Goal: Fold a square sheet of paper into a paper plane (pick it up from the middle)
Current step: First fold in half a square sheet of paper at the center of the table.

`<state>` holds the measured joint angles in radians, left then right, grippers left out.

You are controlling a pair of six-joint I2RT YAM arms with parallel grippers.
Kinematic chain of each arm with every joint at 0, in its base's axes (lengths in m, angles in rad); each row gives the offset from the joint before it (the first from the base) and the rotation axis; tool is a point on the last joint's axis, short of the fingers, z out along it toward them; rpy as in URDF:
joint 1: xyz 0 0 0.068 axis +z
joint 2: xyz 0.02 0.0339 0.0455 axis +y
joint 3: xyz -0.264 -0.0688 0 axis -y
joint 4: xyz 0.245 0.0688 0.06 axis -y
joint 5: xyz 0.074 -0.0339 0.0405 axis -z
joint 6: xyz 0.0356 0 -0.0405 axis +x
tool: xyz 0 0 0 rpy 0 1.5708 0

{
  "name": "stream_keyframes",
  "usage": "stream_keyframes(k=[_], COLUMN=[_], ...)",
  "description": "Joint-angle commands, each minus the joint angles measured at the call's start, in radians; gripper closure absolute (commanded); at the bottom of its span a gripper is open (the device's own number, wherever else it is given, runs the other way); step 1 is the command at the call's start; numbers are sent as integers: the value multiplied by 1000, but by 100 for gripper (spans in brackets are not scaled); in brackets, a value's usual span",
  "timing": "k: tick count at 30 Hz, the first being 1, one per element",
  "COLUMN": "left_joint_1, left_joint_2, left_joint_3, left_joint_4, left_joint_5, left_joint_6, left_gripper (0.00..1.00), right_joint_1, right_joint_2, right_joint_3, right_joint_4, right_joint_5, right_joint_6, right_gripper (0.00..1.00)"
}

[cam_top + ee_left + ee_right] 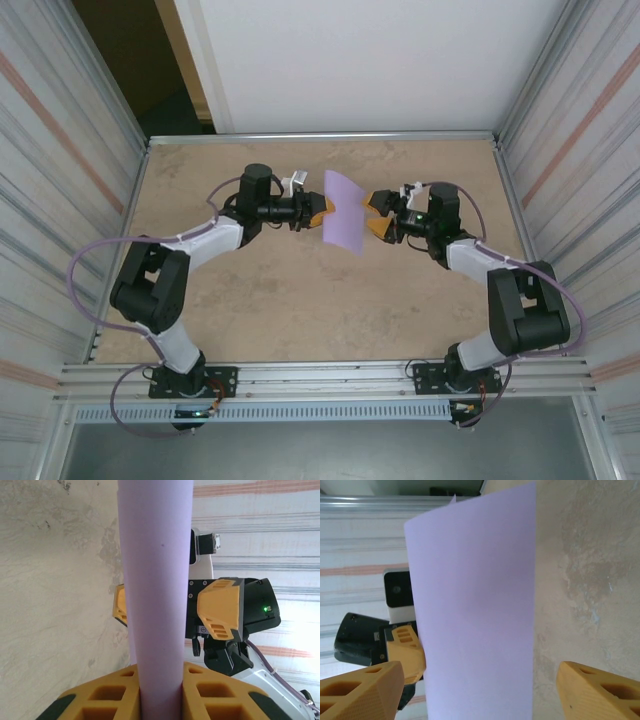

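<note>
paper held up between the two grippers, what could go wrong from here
The square sheet of paper is pinched near one edge by the left gripper and bows, so it could slip or sag. The right gripper is open facing it; closing off-line might crumple it or set a crooked crease.

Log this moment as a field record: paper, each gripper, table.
paper: lavender sheet, held in the air between the two arms
left gripper: shut on the sheet's near edge
right gripper: open, facing the sheet, not closed on it
table: beige surface, below the sheet
</note>
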<state>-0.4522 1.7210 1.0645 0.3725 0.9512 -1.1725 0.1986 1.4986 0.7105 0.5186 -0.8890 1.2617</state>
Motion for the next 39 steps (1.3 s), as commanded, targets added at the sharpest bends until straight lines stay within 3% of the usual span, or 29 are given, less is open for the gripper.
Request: stream_keyframes(k=[1,7,19,28,34,39], left_joint_1=[12,17,35,37,36,37], left_joint_2=[19,47,53,75,71,60], left_joint_3=[39,46,47,46,35,21], left_joint_4=[28,22,-108,-121,-122,-184], left_joint_5=[38,56,42,37,39,16], left_joint_6=[-10,-15,83,89,92,132], left_gripper=[77,78,78,78,78,65], right_joint_1=[24,76,20,37,52,47], right_joint_2=[22,106,69,-7,-28,-45], right_joint_3=[-9,-4,-14,14,49,96], right_joint_4=[64,157,165,-63,-187,-315], right_joint_5=[-35,-47,-52,-20,28,56], right_joint_6=[31,78,90,-60,-141,-206], right_gripper=[22,29,58,77,96,100])
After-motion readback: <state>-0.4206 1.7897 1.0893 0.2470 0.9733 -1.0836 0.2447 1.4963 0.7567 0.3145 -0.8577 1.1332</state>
